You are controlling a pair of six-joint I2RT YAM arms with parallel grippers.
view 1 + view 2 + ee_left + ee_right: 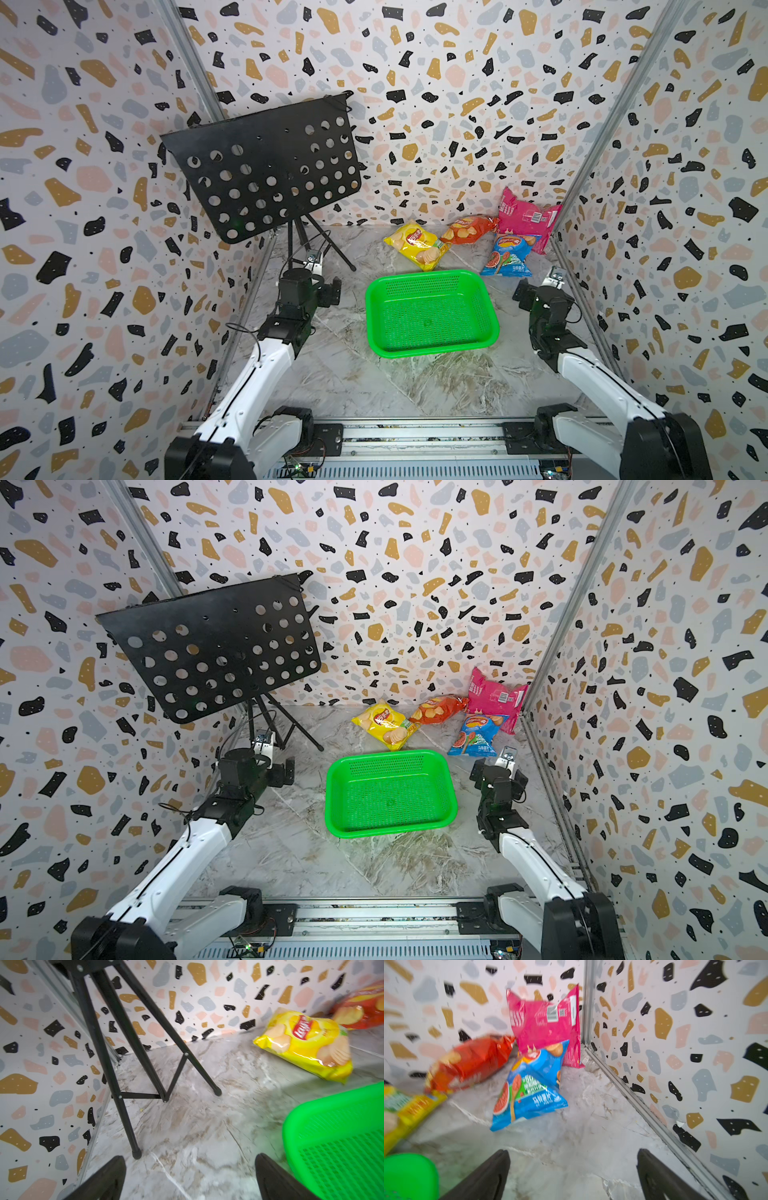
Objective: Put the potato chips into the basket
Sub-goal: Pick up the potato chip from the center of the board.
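Farthest left, a black perforated music stand [266,166] rises on tripod legs from the marble tabletop [332,374]. The left gripper [190,1159] hangs high just in front of those legs, its jaws spread wide with nothing between them. Beyond it and toward the middle, well apart from its fingertips, the yellow bag [415,245] lies flat on the marble, just behind the far rim of the basket [428,320]. That basket, bright green with mesh walls, sits at the centre of the tabletop between the two arms, and all four bags lie outside it. One of its corners is near the left gripper in the left wrist view. Further right, the orange-red bag [469,230] lies along the back wall [457,124]; whether its end touches the yellow bag cannot be told. The blue bag [509,255] comes next, tilted up in front of the pink bag [525,218] and covering its lower part. The pink bag stands propped in the far right corner with its label side outward. Last, the right gripper [573,1153] hangs beside the right wall, to the right of the basket, its jaws wide apart and holding nothing. It faces the blue bag, the nearest of the four to it, and bare marble separates its fingertips from that bag.
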